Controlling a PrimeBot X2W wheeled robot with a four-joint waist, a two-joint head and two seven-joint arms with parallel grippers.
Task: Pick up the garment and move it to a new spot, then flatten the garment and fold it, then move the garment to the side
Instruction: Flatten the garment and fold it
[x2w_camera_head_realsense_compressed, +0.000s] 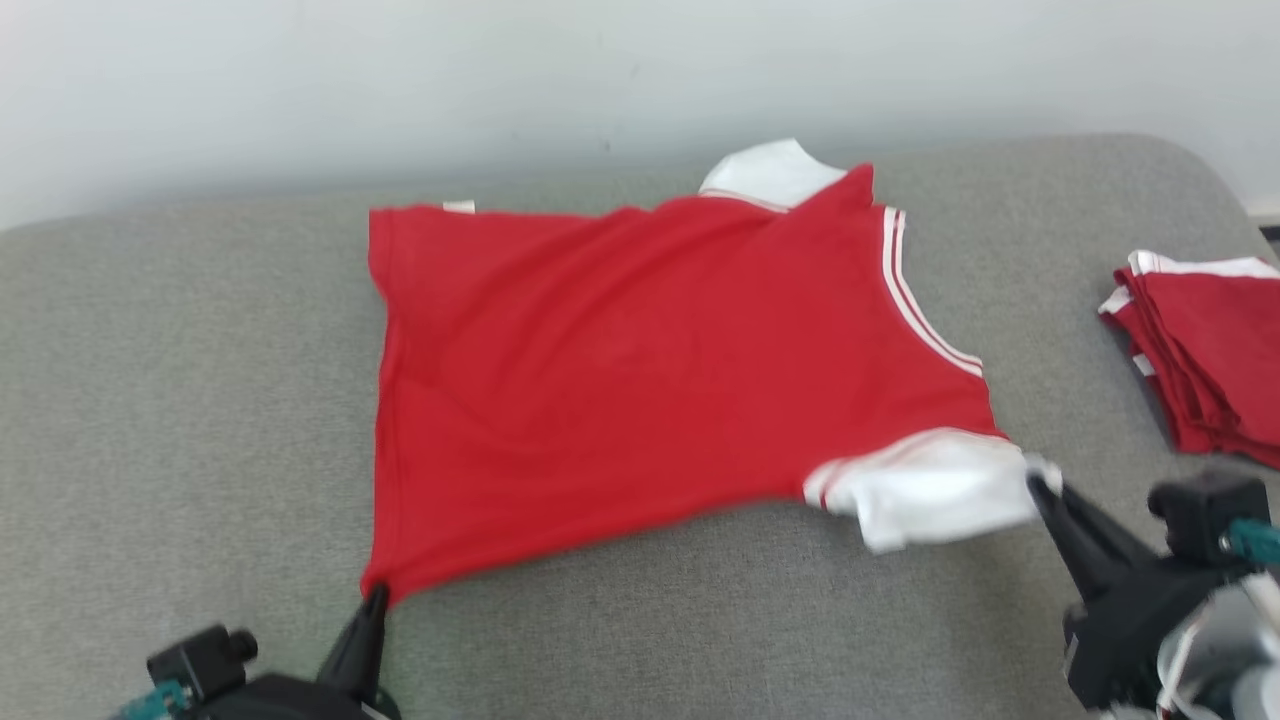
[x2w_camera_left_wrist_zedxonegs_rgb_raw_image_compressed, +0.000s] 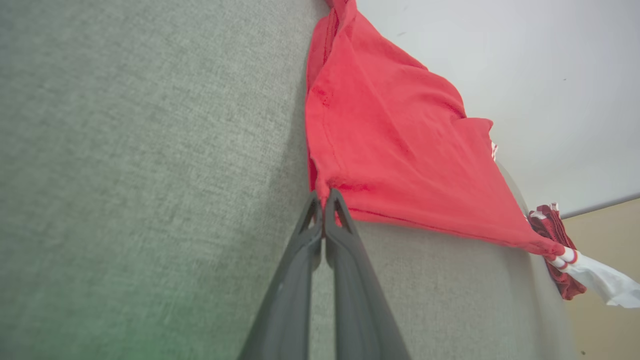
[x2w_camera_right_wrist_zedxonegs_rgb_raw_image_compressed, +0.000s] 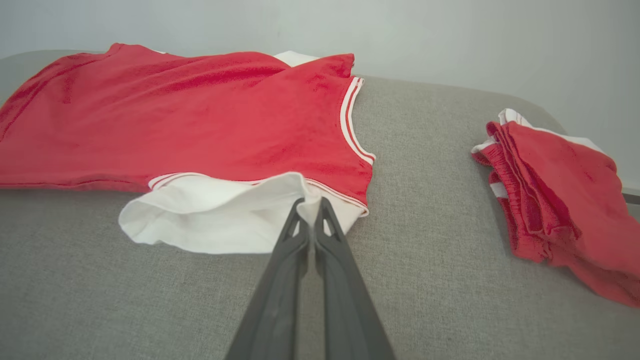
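Observation:
The garment (x2w_camera_head_realsense_compressed: 640, 370) is a red T-shirt with white, striped sleeves, spread across the grey padded table (x2w_camera_head_realsense_compressed: 180, 400), hem to the left and sleeves to the right. My left gripper (x2w_camera_head_realsense_compressed: 377, 592) is shut on the near hem corner; in the left wrist view the left gripper (x2w_camera_left_wrist_zedxonegs_rgb_raw_image_compressed: 324, 196) pinches that red corner of the garment (x2w_camera_left_wrist_zedxonegs_rgb_raw_image_compressed: 400, 150). My right gripper (x2w_camera_head_realsense_compressed: 1035, 482) is shut on the edge of the near white sleeve (x2w_camera_head_realsense_compressed: 930, 490). The right wrist view shows the right gripper (x2w_camera_right_wrist_zedxonegs_rgb_raw_image_compressed: 311, 201) clamped on the white sleeve (x2w_camera_right_wrist_zedxonegs_rgb_raw_image_compressed: 220, 215), whose cuff lifts off the cloth surface.
A stack of folded red garments (x2w_camera_head_realsense_compressed: 1210, 350) lies at the table's right edge; the folded stack (x2w_camera_right_wrist_zedxonegs_rgb_raw_image_compressed: 555, 195) sits to the right in the right wrist view. A pale wall (x2w_camera_head_realsense_compressed: 600, 70) runs behind the table. Grey surface stretches bare to the left and along the front.

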